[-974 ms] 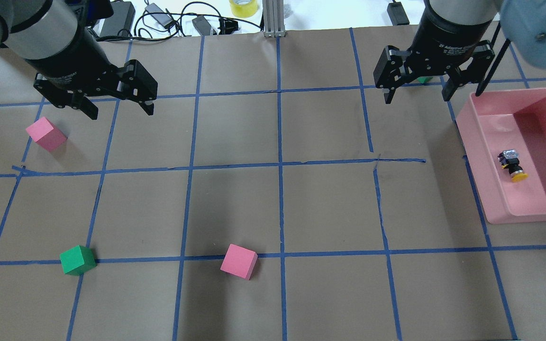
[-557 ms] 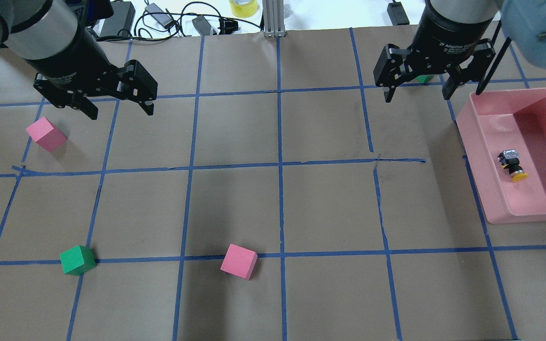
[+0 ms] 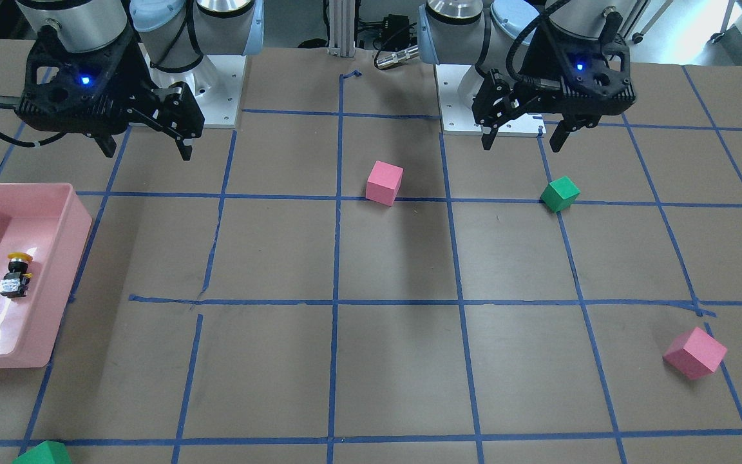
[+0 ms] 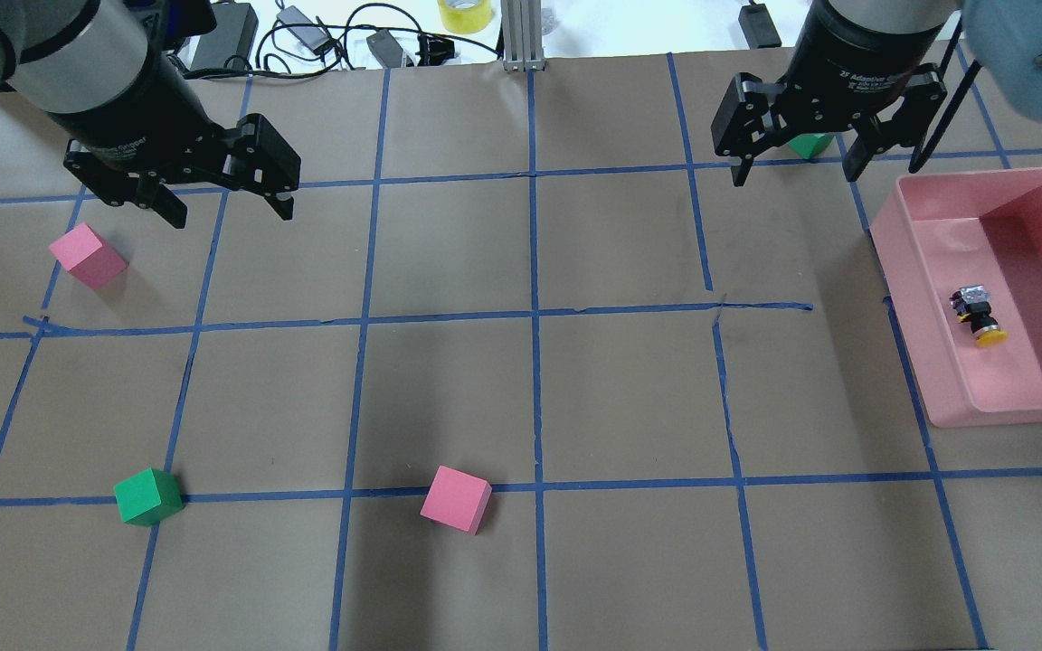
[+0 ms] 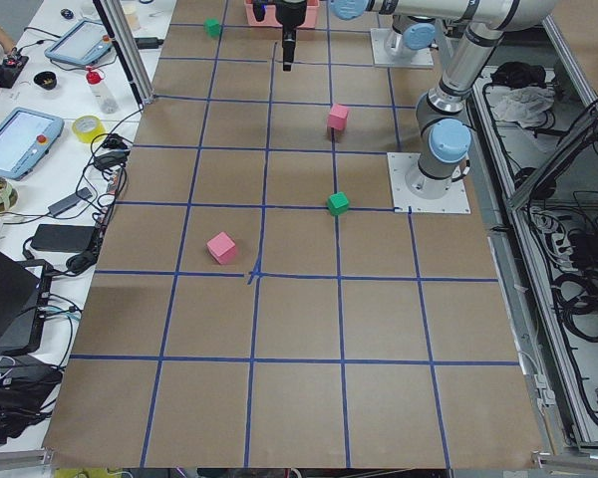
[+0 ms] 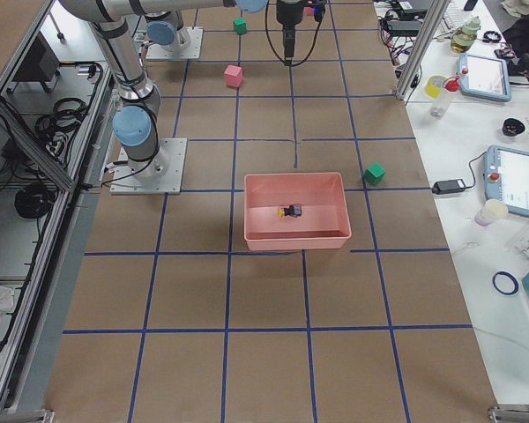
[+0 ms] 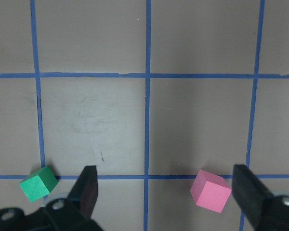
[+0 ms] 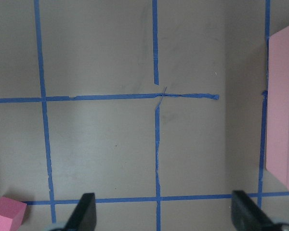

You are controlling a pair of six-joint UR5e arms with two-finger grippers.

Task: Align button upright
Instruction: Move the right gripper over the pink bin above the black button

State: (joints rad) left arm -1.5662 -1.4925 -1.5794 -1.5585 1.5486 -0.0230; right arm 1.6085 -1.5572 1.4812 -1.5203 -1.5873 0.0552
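Right gripper (image 4: pixel 793 178) shifted slightly; fingers wide, as on left gripper (image 4: pixel 232 218); round yellow button (image 4: pixel 979 316) lies tipped.

right gripper (image 4: pixel 794 177) shifted slightly, toward far edge

The button (image 4: pixel 978 316) lies inside the pink bin (image 4: pixel 1000 414), walls around, open above.

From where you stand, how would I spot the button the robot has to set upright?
Find the pink bin on the robot's right side of the table. The button lies alone inside it, on its side. Unlike the pink and green cubes outside, it has a yellow cap and grey base.
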